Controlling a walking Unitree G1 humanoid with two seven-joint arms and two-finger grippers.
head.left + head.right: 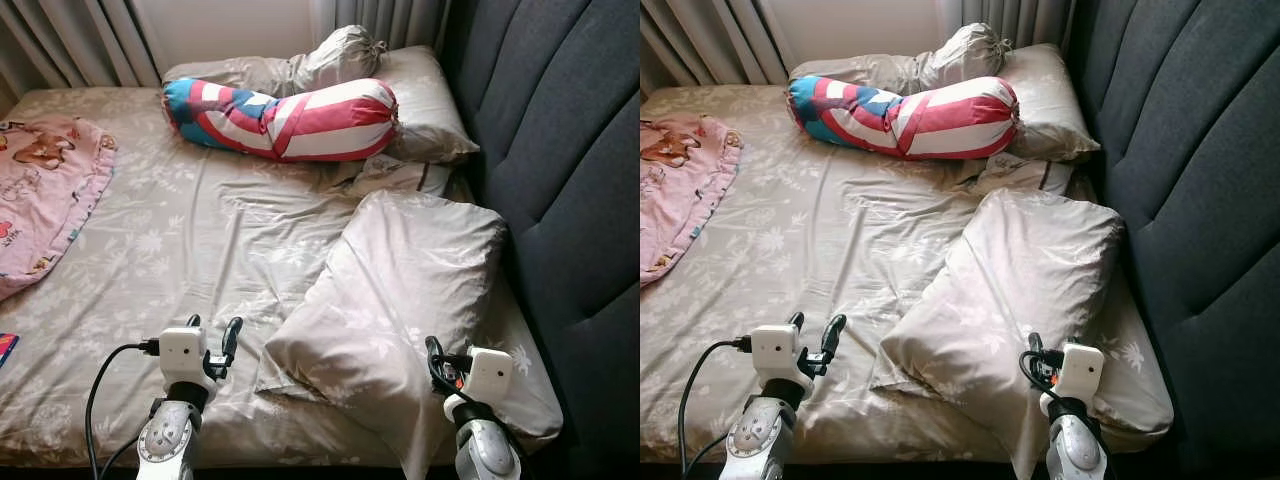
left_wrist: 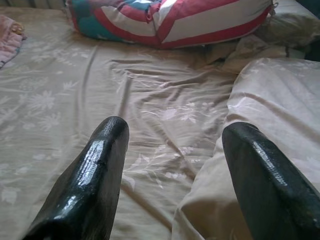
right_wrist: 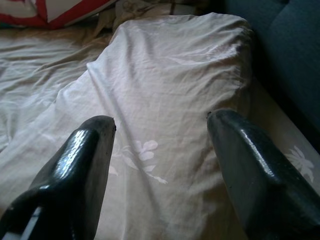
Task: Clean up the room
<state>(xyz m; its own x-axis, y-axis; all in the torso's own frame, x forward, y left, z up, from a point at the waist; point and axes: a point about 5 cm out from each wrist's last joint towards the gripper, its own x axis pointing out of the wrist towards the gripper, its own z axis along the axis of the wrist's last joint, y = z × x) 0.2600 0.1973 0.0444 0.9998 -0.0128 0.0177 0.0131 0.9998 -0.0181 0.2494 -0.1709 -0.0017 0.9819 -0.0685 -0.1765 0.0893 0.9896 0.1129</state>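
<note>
Here, much of the scene is cut off or half-buried. The pink blanket (image 1: 45, 195) at the bed's left edge runs out of the picture, and its printed figures are too small to read. Something small and colourful (image 1: 6, 347) pokes in at that same edge nearer the foot; what it is cannot be told. Between the big pillow and the one at the head-right corner lies a crumpled pale piece of fabric (image 1: 395, 176), partly tucked under both, its shape unclear. A grey bolster (image 1: 290, 68) at the head edge is mostly hidden behind the striped bolster (image 1: 290, 118).

The large pillow (image 1: 395, 300) lies askew near the bed's right edge, beside the dark padded headboard (image 1: 560, 180). Its beige case, printed with faint white flowers like the bed sheet (image 1: 200, 240), is creased, and one corner hangs slack over the foot edge. The striped bolster, red, white and blue, lies across the head end, touching a second beige pillow (image 1: 425, 100) at the head-right corner.

The left gripper (image 1: 212, 335) hovers over the sheet near the foot edge, just beside the large pillow's lower corner, fingers (image 2: 95, 170) spread apart and holding nothing. The right gripper (image 3: 160, 165) hangs above the same pillow near the right edge, likewise spread and empty.
</note>
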